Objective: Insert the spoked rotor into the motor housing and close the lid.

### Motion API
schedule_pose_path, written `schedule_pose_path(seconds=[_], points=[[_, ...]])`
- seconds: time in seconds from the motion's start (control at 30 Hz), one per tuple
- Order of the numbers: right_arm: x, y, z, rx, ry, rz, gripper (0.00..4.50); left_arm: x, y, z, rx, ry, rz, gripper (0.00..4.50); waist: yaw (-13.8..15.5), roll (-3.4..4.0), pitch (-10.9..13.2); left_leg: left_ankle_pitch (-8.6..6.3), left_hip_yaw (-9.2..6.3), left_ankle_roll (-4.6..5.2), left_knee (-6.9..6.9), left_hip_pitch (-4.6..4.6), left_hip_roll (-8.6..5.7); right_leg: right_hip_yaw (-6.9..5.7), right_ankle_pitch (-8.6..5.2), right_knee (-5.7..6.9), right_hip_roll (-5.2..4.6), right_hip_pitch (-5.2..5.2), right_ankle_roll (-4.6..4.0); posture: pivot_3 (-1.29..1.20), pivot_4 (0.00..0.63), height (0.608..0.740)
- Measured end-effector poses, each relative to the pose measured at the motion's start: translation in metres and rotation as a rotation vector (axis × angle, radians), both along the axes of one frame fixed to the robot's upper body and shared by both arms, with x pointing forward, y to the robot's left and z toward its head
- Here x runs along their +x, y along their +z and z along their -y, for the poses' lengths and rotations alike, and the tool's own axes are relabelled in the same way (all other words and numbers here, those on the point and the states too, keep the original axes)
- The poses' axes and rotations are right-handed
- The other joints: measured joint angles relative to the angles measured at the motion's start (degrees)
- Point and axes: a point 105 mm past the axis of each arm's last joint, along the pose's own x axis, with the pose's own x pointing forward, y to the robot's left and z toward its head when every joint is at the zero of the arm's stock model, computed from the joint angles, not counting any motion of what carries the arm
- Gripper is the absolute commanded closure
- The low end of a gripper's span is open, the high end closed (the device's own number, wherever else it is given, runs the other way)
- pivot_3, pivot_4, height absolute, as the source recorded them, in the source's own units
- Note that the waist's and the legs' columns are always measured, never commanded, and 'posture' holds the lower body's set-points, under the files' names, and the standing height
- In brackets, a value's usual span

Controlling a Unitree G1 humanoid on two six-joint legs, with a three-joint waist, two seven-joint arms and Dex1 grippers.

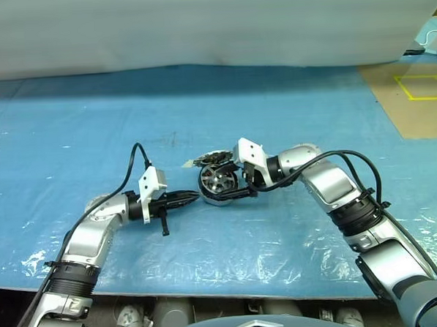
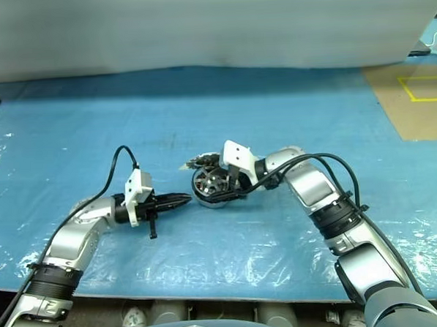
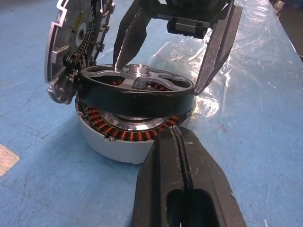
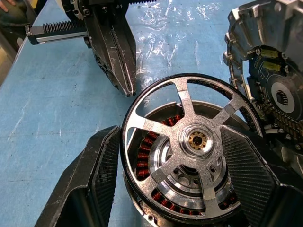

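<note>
The left end effector (image 3: 182, 156) is nearest, with its 2 black fingers pressed tight together and nothing between them. Its tip points at the side of the motor housing (image 3: 118, 142) and sits just beside it. The housing stands on the blue desk (image 1: 92, 126).

The spoked rotor (image 4: 191, 142) lies flat right over the housing, almost lined up with the copper ring but not all the way down yet; 1 edge looks a bit higher. The right end effector (image 4: 170, 189) has 1 finger on each side of the rotor's dark rim. I cannot tell if it squeezes the rim or has started to let go.

Past the rotor, the lid (image 3: 71, 52) stands up open, joined to the housing's far rim.

I think the rotor must go straight down, and the right arm is the 1 placed to do it
</note>
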Motion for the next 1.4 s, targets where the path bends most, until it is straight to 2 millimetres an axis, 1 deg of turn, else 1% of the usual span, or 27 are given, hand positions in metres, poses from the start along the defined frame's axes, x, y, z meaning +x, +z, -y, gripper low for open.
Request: schedule_pose_path(seconds=[0.13, 0.43, 0.8, 0.87, 0.9, 0.93, 0.97, 1.1, 1.23, 1.4], points=[[0.001, 0.0, 0.003, -0.016, -0.003, 0.009, 1.53, 0.0, 0.0, 0.001, 0.0, -0.002, -0.001, 4.5, 0.0, 0.0, 0.0, 0.0, 0.0, 0.0, 0.0, 0.0, 0.0, 0.0, 0.0, 0.0, 0.0, 0.0, 0.0, 0.0, 0.15, 0.74], [0.005, 0.0, 0.019, -0.073, -0.029, 0.05, 1.53, 0.001, 0.0, 0.001, 0.0, 0.008, -0.001, 4.5, 0.0, 0.0, 0.0, 0.0, 0.0, 0.0, 0.0, -0.02, 0.0, -0.01, 0.0, -0.02, -0.01, -0.01, 0.0, 0.0, 0.15, 0.74], [0.001, -0.003, 0.017, -0.093, -0.025, 0.089, 1.53, 0.002, 0.002, 0.004, -0.002, 0.0, 0.009, 4.5, 0.0, 0.0, 0.0, 0.0, 0.0, 0.0, -0.01, -0.02, 0.0, -0.01, 0.0, -0.02, 0.0, -0.01, 0.0, 0.0, 0.15, 0.74], [0.0, -0.003, 0.016, -0.09, -0.026, 0.078, 0.78, 0.002, 0.002, 0.004, -0.002, -0.001, 0.009, 4.5, 0.0, 0.0, 0.0, 0.0, 0.0, 0.0, -0.01, -0.02, 0.0, 0.0, 0.0, -0.02, 0.01, -0.01, 0.0, 0.0, 0.15, 0.74], [-0.001, -0.003, 0.016, -0.087, -0.023, 0.071, 0.54, 0.002, 0.002, 0.004, -0.002, 0.0, 0.009, 4.5, 0.0, 0.0, 0.0, 0.0, 0.0, 0.0, -0.01, -0.02, 0.0, -0.01, 0.0, -0.02, 0.01, -0.01, 0.0, 0.0, 0.15, 0.74], [-0.001, -0.003, 0.015, -0.081, -0.019, 0.062, 0.16, 0.002, 0.002, 0.004, -0.002, 0.0, 0.008, 4.5, 0.0, 0.0, 0.0, 0.0, 0.0, 0.0, -0.01, -0.02, 0.0, -0.01, 0.0, -0.02, 0.0, -0.01, 0.0, 0.0, 0.15, 0.74], [-0.002, -0.003, 0.015, -0.072, -0.022, 0.047, 0.03, 0.002, 0.002, 0.004, -0.002, 0.0, 0.008, 4.5, 0.0, 0.0, 0.0, 0.0, 0.0, 0.0, -0.01, -0.02, 0.0, 0.0, 0.0, -0.02, 0.0, -0.01, 0.0, 0.0, 0.15, 0.74], [-0.001, 0.0, 0.015, -0.02, -0.069, -0.042, 0.03, 0.002, 0.001, 0.004, -0.001, 0.002, -0.001, 4.5, 0.0, 0.0, 0.0, 0.0, 0.0, 0.0, -0.01, -0.01, 0.0, 0.0, 0.0, -0.01, 0.0, -0.01, 0.0, 0.0, 0.15, 0.74], [0.0, 0.015, 0.015, 0.051, -0.088, -0.076, 0.03, 0.002, 0.0, 0.003, 0.0, 0.003, -0.003, 4.5, 0.1, 0.0, 0.0, 0.0, 0.0, 0.0, -0.01, -0.02, 0.01, -0.01, 0.0, -0.02, 0.0, -0.01, 0.0, 0.0, 0.15, 0.74], [-0.01, 0.025, 0.019, 0.089, -0.075, -0.087, 0.03, 0.001, 0.0, 0.003, -0.001, 0.004, -0.008, 4.5, 0.1, 0.0, 0.0, 0.0, 0.0, 0.0, -0.02, -0.02, 0.0, -0.01, 0.0, -0.04, 0.0, -0.01, 0.0, 0.0, 0.15, 0.74]])
